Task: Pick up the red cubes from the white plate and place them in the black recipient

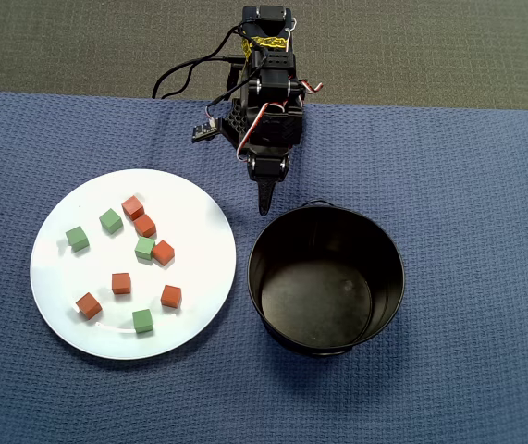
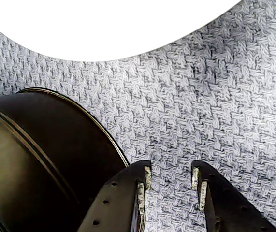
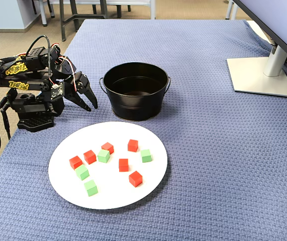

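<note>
Plate (image 1: 60, 314) left of the pot (image 1: 388, 242) in the overhead view, near but apart, both mid-table, cubes (image 1: 121, 283) scattered on the plate, arm (image 1: 265, 92) at the table's far edge behind both.

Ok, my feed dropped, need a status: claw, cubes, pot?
Claw open, empty, low over cloth beside black pot. Six red cubes on white plate, none potted. Green cubes mixed in.

This looks like an office: a computer screen stand (image 3: 261, 75) sits on a table with a blue cloth (image 3: 208, 150), and chair legs (image 3: 78, 15) stand on the carpet floor (image 3: 12, 45).
</note>
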Motion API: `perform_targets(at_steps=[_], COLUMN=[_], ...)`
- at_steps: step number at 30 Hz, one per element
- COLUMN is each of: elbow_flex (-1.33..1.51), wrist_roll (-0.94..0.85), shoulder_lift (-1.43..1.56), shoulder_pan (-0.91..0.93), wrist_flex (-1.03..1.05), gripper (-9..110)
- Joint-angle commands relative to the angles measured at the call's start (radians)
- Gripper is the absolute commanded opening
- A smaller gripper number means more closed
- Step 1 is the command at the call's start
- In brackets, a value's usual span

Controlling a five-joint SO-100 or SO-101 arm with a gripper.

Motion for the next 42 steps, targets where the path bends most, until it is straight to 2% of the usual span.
perform_targets(at_steps=[1, 15, 20, 25, 30, 34, 39, 42], elbow_flex=[-0.051, -0.078, -0.379, -0.594, -0.775, -0.911, -1.16, -1.249], wrist_roll=[-0.176, -0.184, -0.247, -0.439, -0.357, -0.37, -0.36, -0.364], shoulder_lift=[-0.04, -0.081, -0.322, -0.515, -0.828, -1.104, -1.402, -1.482], shoulder_pan=[0.121, 0.164, 0.212, 0.235, 0.36, 0.407, 0.459, 0.472], wrist_flex=[-0.106, -0.169, -0.052, 0.009, -0.083, -0.153, -0.137, -0.129], gripper=[3, 3, 7, 13, 15, 18, 17, 17])
